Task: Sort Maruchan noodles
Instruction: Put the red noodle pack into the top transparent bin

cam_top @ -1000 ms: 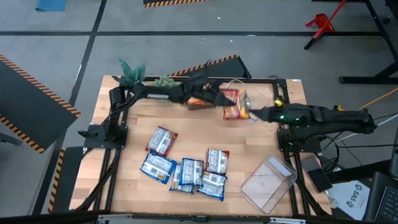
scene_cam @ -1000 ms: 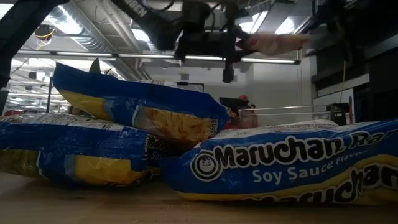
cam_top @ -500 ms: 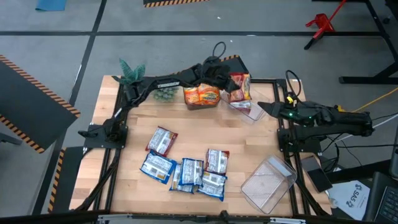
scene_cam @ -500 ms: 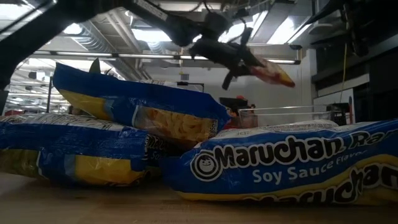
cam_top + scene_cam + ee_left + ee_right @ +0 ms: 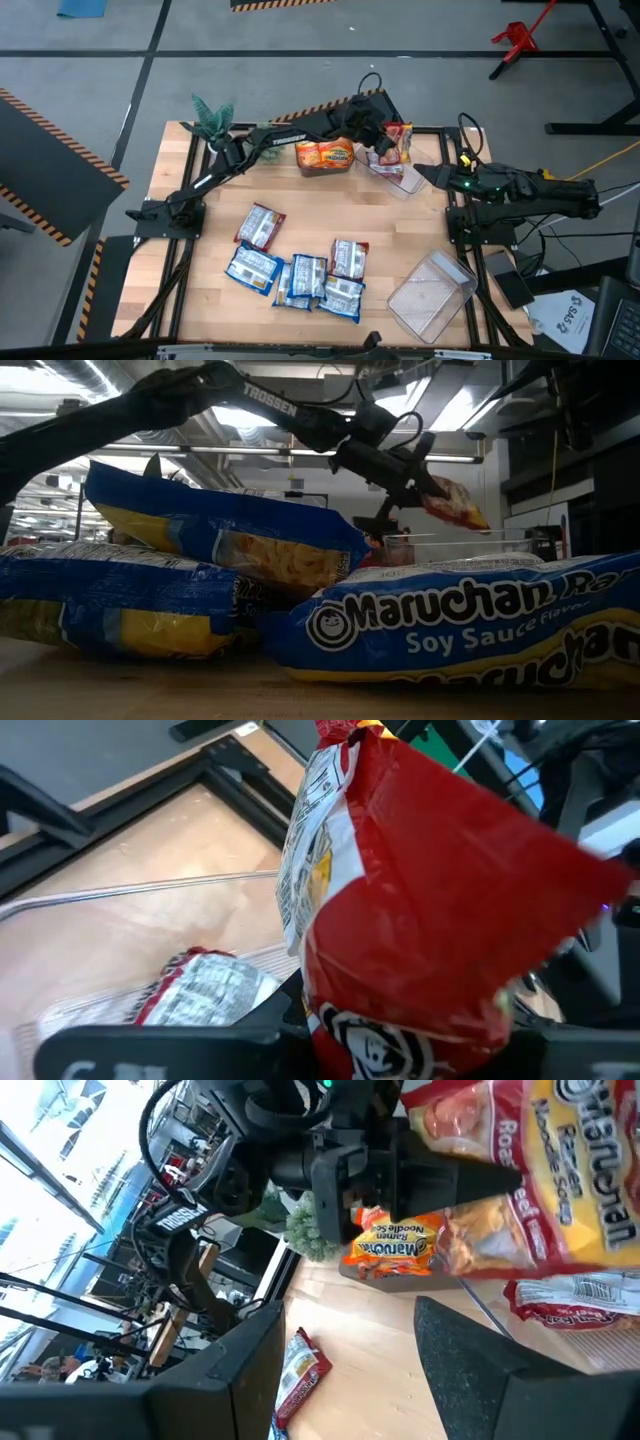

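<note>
Here my left gripper (image 5: pixel 385 140) pinches a red packet (image 5: pixel 399 141) at upper centre-right of the high view, over a clear bin (image 5: pixel 400 177); it looks light, crinkly and slippery, so an edge grip seems best, while my right gripper (image 5: pixel 425 177) waits spread beside it.

Glossy crinkly plastic packets (image 5: pixel 298 277), matt wooden table (image 5: pixel 210 305), clear plastic bin (image 5: pixel 432 293)

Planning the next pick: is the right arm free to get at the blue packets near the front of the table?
Probably yes: the right gripper is open and empty, nothing stands between it and the blue packets, and the left gripper works elsewhere.
</note>
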Robot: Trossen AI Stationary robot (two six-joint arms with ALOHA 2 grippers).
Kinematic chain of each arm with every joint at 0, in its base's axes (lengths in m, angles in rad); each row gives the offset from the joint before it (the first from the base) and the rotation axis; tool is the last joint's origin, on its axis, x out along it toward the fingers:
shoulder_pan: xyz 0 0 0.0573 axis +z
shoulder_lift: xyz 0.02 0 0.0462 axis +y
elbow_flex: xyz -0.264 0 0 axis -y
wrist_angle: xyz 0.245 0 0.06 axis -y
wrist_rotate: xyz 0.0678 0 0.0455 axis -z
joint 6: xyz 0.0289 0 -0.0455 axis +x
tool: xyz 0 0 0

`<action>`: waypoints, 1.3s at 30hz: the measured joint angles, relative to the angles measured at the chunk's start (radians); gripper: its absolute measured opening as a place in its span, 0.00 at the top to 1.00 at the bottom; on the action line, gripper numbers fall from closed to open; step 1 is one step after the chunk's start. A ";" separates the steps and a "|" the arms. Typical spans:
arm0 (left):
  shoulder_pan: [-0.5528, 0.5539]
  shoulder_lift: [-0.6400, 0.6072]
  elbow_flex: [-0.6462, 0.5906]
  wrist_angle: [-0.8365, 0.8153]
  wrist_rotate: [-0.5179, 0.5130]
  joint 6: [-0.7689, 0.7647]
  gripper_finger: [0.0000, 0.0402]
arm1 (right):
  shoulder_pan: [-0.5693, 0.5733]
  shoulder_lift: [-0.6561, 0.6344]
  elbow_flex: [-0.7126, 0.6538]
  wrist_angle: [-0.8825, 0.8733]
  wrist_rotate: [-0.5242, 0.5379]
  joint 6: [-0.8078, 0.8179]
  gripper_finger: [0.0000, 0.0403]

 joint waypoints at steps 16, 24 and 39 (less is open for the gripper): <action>-0.106 0.013 0.002 -0.053 -0.080 0.364 0.81 | 0.000 0.034 0.000 -0.008 -0.008 -0.015 0.49; -0.097 0.013 0.002 -0.049 -0.074 0.437 0.72 | 0.000 0.033 0.000 -0.007 -0.008 -0.016 0.49; -0.069 0.002 0.027 -0.078 -0.097 0.443 0.56 | 0.000 0.119 0.000 -0.139 0.043 0.029 0.49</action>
